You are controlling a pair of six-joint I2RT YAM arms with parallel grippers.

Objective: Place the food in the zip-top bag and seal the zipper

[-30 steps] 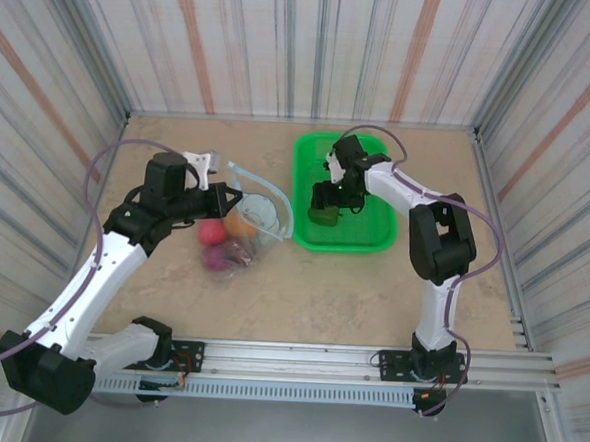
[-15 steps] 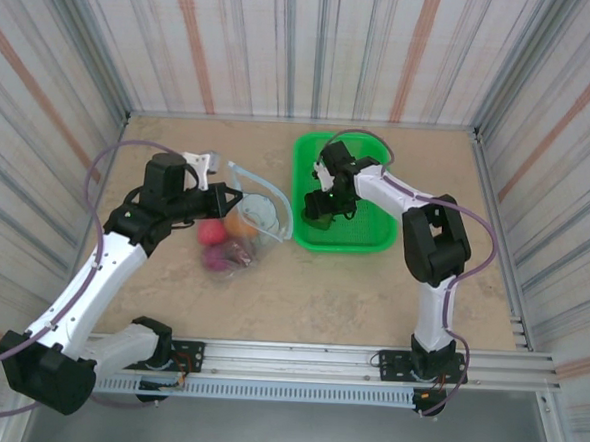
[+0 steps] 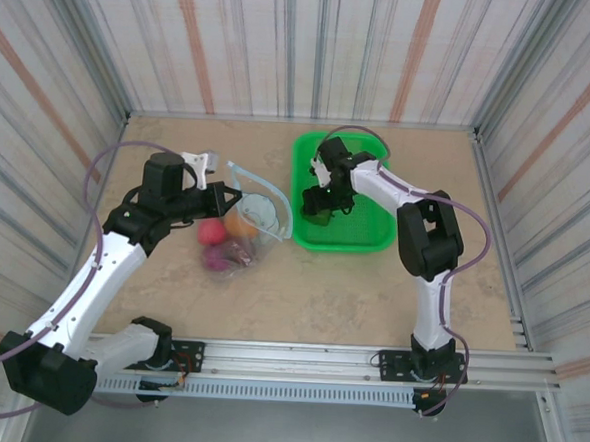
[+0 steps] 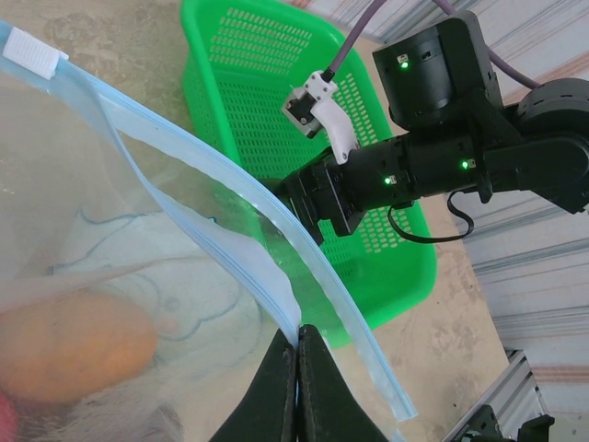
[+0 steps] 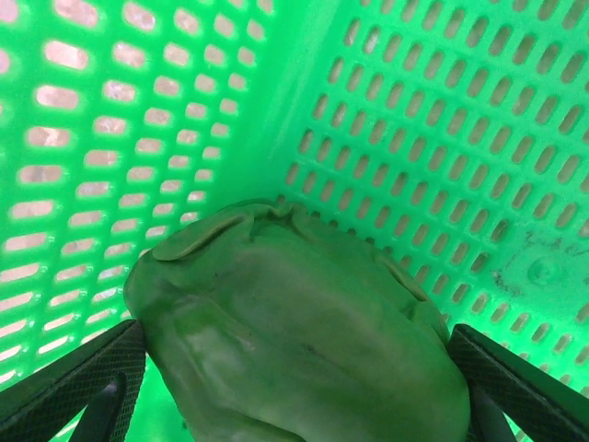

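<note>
The zip-top bag (image 3: 252, 216) lies left of the basket with its mouth held open. My left gripper (image 4: 297, 337) is shut on one lip of the mouth, pinching the pale blue zipper (image 4: 210, 173). Inside the bag are an orange food piece (image 4: 74, 345), a red one (image 3: 210, 233) and a purple one (image 3: 219, 257). In the green basket, my right gripper (image 5: 294, 379) has a finger pressed against each side of a green toy pepper (image 5: 294, 336), low in the basket's left part (image 3: 321, 211).
The green mesh basket (image 3: 369, 236) sits at the back centre-right, its left rim close to the bag's mouth. Striped walls enclose the tabletop on three sides. A metal rail runs along the near edge.
My right gripper has shifted slightly left inside the basket with the green pepper between its fingers. The left gripper and bag have stayed still.
</note>
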